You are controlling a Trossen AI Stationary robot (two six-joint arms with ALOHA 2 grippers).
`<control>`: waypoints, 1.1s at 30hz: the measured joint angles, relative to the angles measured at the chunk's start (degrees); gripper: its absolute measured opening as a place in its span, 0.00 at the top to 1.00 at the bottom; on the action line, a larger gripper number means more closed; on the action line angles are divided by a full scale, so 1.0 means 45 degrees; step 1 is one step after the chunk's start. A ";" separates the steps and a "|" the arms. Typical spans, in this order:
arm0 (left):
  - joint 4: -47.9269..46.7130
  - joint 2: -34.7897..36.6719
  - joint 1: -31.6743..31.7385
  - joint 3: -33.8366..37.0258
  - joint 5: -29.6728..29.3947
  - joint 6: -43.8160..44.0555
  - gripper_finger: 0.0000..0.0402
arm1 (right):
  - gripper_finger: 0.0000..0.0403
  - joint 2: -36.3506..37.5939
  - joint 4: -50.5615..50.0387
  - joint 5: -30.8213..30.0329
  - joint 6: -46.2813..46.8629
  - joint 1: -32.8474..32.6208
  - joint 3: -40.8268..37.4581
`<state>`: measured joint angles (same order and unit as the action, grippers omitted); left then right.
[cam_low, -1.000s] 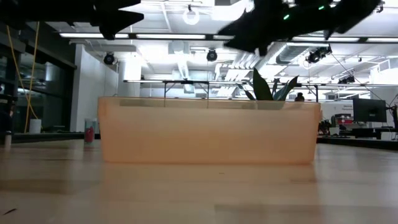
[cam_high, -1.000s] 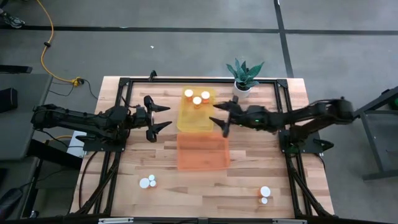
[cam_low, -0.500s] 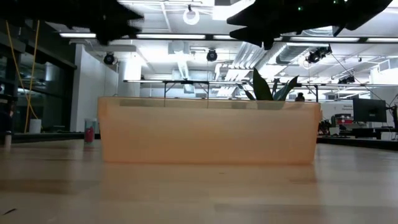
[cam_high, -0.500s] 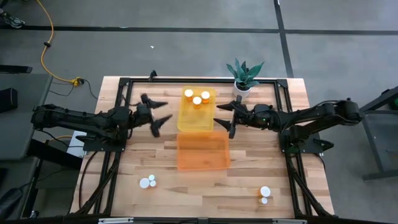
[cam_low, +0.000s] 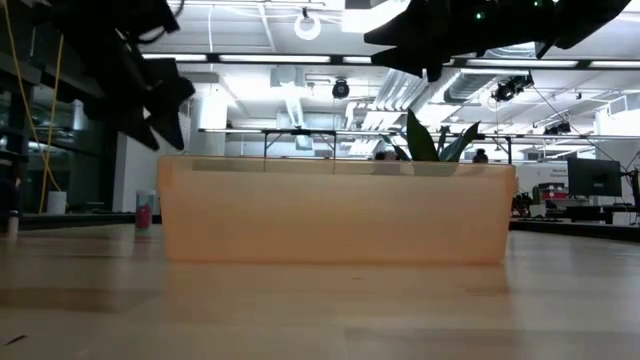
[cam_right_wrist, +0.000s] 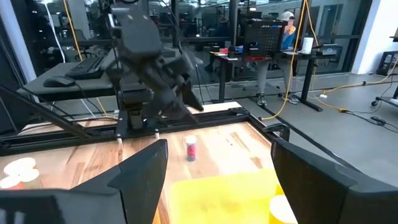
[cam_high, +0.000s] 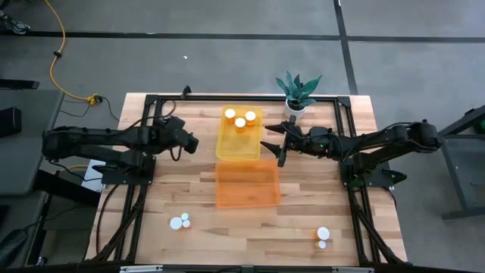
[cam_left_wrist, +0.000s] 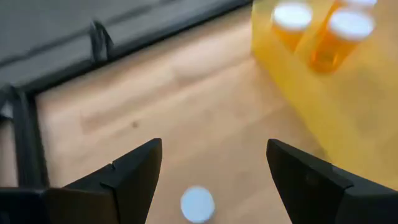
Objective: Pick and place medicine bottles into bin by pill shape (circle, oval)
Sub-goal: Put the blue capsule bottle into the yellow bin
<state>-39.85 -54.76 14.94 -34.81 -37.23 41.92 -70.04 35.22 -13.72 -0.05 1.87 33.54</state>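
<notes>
While both arms hang above the table with nothing held, the sorting is only partly done. Three bottles (cam_high: pixel 240 119) stand in the yellow bin (cam_high: pixel 238 148) at upper centre of the high view, while the orange bin (cam_high: pixel 247 193) just below it looks empty. Three bottles (cam_high: pixel 180 221) wait at the lower left of the table (cam_high: pixel 303 227), touching or nearly so, and another two (cam_high: pixel 323 236) sit at the lower right.

The left gripper (cam_high: pixel 187 142) hovers left of the yellow bin, pointing down; its fingers (cam_left_wrist: pixel 134 171) stand wide apart in the left wrist view, with a white cap (cam_left_wrist: pixel 198 203) on the wood between them. The right gripper (cam_high: pixel 276 143) hovers at the yellow bin's right edge, near the plant (cam_high: pixel 296 91), its fingers (cam_right_wrist: pixel 140 168) also spread wide and empty.

The step in hand is most likely a reach for one of the remaining bottles. Each arm should probably take the group on its own side of the frame, so the arms do not cross over the bins. Because the bottles in each group sit so close, the fingers should come straight down around a single cap, turned so that neither fingertip nudges the neighbour. Close on the orange body just under the cap, lift clear of the bin walls, and release low inside the proper bin. Pill shape cannot be read from these views.
</notes>
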 joint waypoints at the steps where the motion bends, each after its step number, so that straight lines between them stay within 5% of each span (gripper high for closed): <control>1: 0.0008 -0.0278 0.0170 0.0000 0.0336 -0.0004 0.30 | 0.31 0.0000 -0.0004 0.0000 0.0000 0.0000 0.0000; 11: -0.0419 -0.2237 0.1503 0.0000 0.1639 0.0007 0.30 | 0.31 -0.0005 -0.0030 -0.0005 0.0004 0.0000 0.0000; 25: -0.0483 -0.3514 0.1609 0.0000 0.2647 -0.0255 0.31 | 0.31 -0.0005 -0.0057 -0.0010 0.0009 0.0000 0.0000; 33: -0.0487 -0.3527 0.1609 0.0000 0.2617 -0.0144 0.46 | 0.31 -0.0005 -0.0057 -0.0012 0.0007 0.0000 0.0000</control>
<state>-42.04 -70.63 22.17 -34.81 -25.46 41.28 -70.06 34.96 -13.77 -0.02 1.87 33.54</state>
